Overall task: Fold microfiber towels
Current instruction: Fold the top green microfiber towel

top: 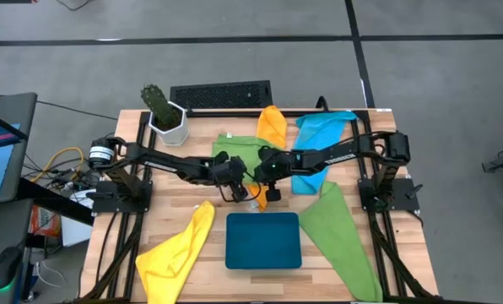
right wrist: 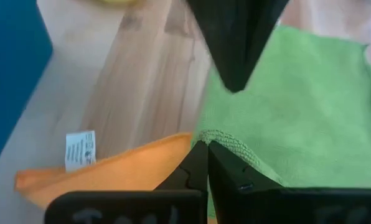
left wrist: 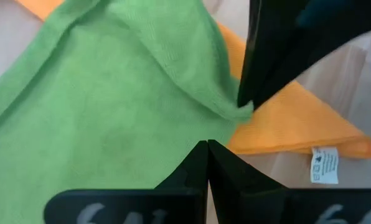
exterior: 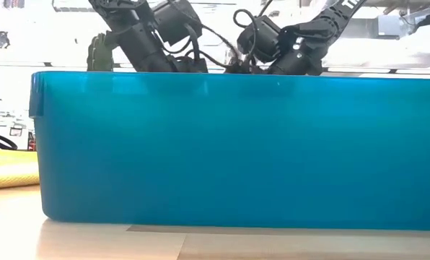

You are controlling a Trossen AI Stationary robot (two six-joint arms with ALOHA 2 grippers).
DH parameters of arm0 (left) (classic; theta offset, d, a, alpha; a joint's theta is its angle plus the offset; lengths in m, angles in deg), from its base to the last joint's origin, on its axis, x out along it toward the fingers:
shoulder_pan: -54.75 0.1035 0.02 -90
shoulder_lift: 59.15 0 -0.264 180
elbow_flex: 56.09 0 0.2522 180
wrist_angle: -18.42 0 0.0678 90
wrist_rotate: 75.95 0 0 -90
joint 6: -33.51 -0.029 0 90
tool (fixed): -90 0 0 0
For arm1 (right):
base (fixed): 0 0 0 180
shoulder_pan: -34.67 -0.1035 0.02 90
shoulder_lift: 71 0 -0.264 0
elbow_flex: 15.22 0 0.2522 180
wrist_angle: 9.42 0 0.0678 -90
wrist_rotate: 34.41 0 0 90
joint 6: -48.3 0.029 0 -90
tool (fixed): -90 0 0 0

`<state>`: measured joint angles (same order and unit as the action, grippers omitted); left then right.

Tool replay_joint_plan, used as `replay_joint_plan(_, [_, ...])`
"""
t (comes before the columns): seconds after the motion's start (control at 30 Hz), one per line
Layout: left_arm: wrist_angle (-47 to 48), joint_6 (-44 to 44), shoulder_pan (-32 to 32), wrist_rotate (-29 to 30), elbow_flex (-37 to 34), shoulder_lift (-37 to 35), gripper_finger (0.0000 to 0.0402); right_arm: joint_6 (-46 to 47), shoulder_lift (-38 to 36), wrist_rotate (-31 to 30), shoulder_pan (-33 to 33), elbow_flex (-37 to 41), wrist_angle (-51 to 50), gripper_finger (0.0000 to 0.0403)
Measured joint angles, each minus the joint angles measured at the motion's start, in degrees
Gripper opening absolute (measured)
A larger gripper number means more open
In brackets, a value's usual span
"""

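My left end effector (top: 235, 191) is closed, empty, above the green towel (left wrist: 111, 112), desk centre. My right end effector (top: 271, 189) pinches the same towel's edge, just at 3 o'clock. Orange towel (left wrist: 297, 134) lies beneath.

You are looking at a robotics lab bench. A wooden table (top: 235, 253) is standing on a grey floor crossed by dark tape lines (top: 235, 40). Two dark arms on metal frames are occupying it. A black keyboard (top: 220, 95) and a potted cactus (top: 164, 112) are sitting at the far edge. Loose yellow cables (top: 59, 160) and a monitor (top: 0, 148) are crowding the left side.
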<state>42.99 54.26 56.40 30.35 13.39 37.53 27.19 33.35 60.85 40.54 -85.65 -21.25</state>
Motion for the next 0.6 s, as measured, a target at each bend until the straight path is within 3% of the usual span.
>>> replay_joint_plan(0.6, [0.4, -0.1, 0.0, -0.9, 0.0, 0.0, 0.0000, -0.4, 1.2, 2.5, 0.8, -0.1, 2.0, 0.0085])
